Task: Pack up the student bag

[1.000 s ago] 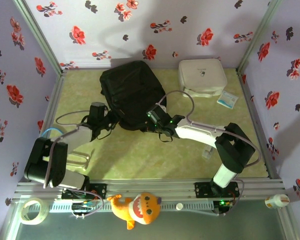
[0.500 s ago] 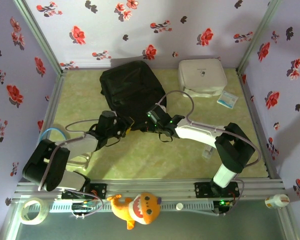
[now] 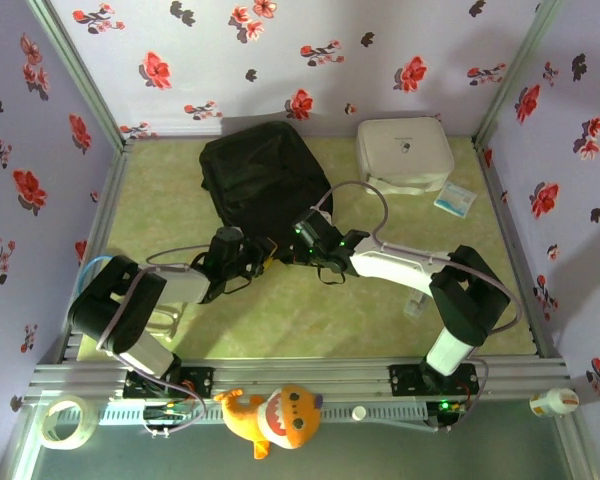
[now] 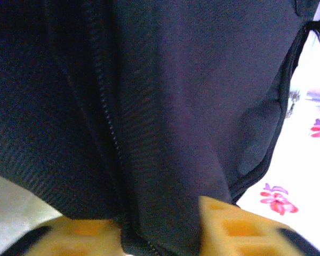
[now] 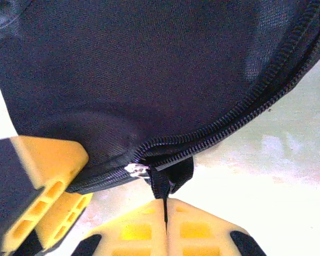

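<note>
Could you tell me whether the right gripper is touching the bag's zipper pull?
Touching. The right wrist view shows the right gripper shut, its fingers pinching the black zipper pull.

Pale green mottled tabletop point(image 3: 280, 320), enclosed behind and on both sides by lavender walls point(image 3: 400, 30) printed with red and black flowers. Aluminium rails point(image 3: 310, 375) border the tabletop's near edge and rise at its far corners.

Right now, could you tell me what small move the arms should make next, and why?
I would probably draw the right gripper along the zipper to start opening the bag: its fingers are pinched on the pull tab, the zipper looks closed, and the left gripper straddles the fabric nearby.
</note>
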